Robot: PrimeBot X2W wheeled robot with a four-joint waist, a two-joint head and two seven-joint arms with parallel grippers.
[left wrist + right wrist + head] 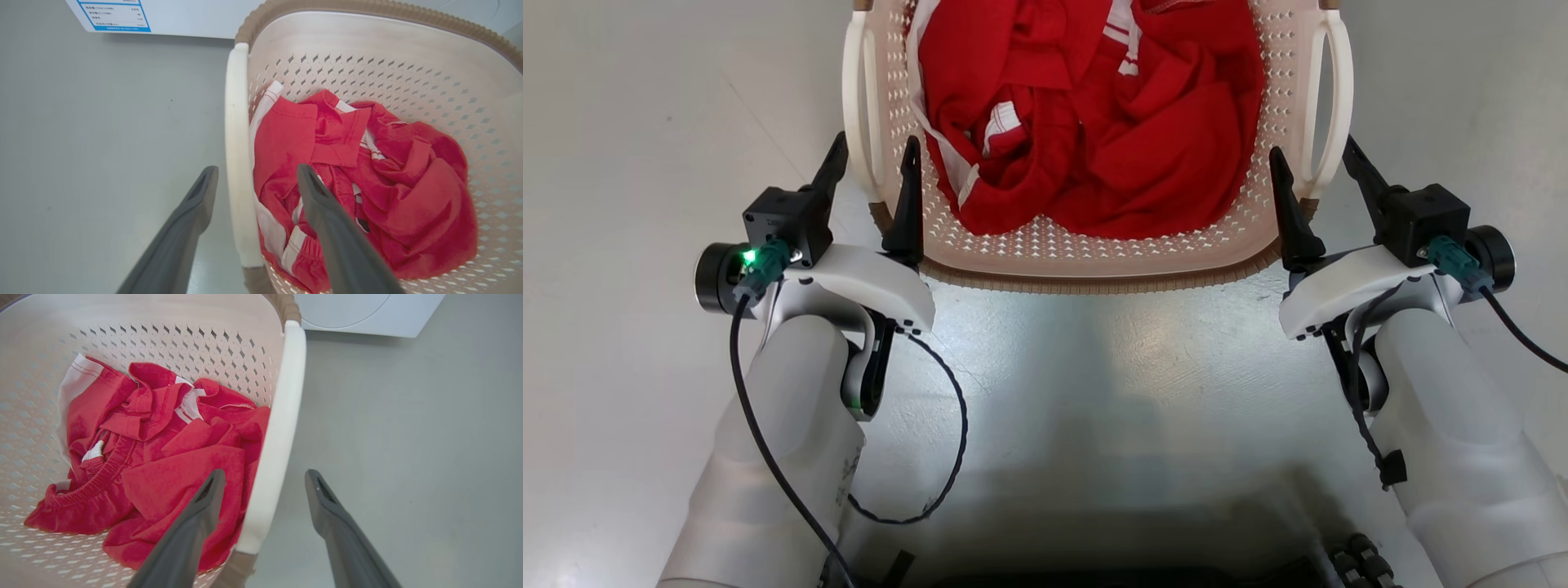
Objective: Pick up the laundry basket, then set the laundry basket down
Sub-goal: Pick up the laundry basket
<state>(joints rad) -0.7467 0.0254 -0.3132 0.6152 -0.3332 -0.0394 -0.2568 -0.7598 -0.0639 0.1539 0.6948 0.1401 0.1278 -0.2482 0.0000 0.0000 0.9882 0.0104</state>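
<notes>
On the pale grey floor (1094, 367) directly ahead of the robot sits the laundry basket (1094, 273), a cream tub with perforated walls and a brown woven-look rim, its near edge facing the machine's body. Crumpled red clothes (1094, 122) with white trim fill the bottom of it. A white loop handle (856, 106) runs along the basket's left side and a matching right handle (1339, 90) runs along the other.

The left claw (874, 151) stands wide apart, astride the near end of the left handle: one dark finger reaches inside the basket above the red fabric, and the other lies outside over bare floor. The right claw (1312, 151) mirrors it at the right handle, equally wide, with one finger inside and one outside. Both wrist views show the white handle passing between the fingers with a gap on each side, so neither claw is closed on it.

A green light (750, 257) glows on the left wrist, and black cables loop down from both pale forearms. Beyond the basket's far side stands a white washing machine (367, 314), and a blue-bordered label (118, 16) shows on its front.
</notes>
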